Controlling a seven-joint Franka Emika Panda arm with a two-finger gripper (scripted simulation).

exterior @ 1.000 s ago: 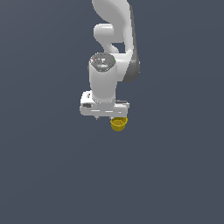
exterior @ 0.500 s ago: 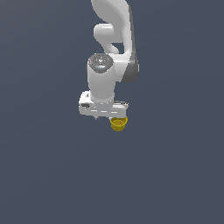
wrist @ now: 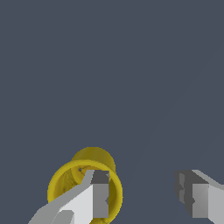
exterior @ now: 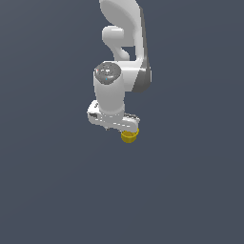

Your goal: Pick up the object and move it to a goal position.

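The white robot arm's jaws [wrist: 142, 197] stand wide apart, holding nothing. The small yellow hollow-rimmed cup [wrist: 69, 183] sits directly under one finger [wrist: 98, 199], whose tip is over its open mouth, on the plain grey-blue table [exterior: 190, 190], beneath the arm's wrist.

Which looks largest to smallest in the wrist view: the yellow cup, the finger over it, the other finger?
1. Yellow cup.
2. and 3. The two fingers, one over the cup, the other apart: both cropped by the frame, so unranked.
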